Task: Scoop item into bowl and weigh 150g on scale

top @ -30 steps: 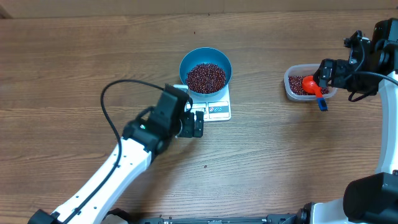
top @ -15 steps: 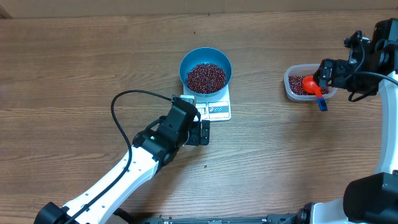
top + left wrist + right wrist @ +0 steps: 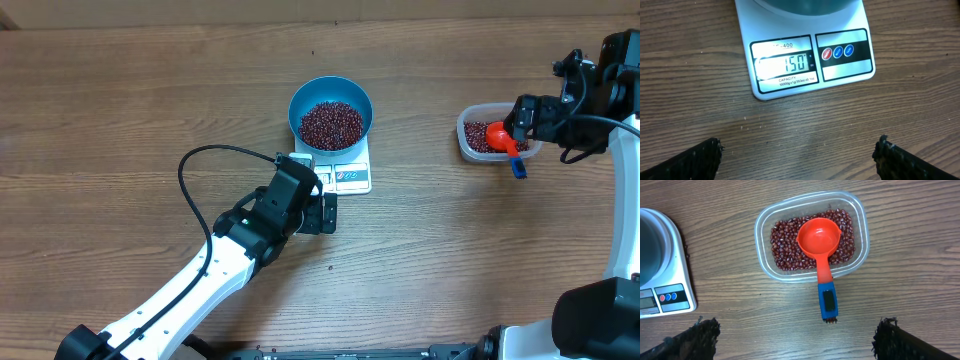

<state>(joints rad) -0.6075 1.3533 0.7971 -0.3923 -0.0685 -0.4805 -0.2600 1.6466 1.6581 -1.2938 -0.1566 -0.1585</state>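
Note:
The blue bowl (image 3: 331,95) stands on the white scale (image 3: 352,178) and holds a heap of dark red-brown beans (image 3: 331,124). In the left wrist view the scale (image 3: 840,75) shows 150 on its display, with the bowl's base (image 3: 800,6) at the top edge. My left gripper (image 3: 325,212) (image 3: 797,152) hangs open just in front of the scale, with nothing between its fingers. Over the clear tub, my right gripper (image 3: 522,120) (image 3: 796,335) is open too and holds nothing.
The clear plastic tub (image 3: 860,245) (image 3: 463,140) at the right holds more beans (image 3: 785,250). A red scoop (image 3: 819,237) lies in it, its blue handle (image 3: 828,302) sticking out over the rim. A black cable (image 3: 190,170) loops off the left arm.
My left gripper has drawn back from the scale's front left corner toward the near side and slightly right, then held still. The right arm has not moved.

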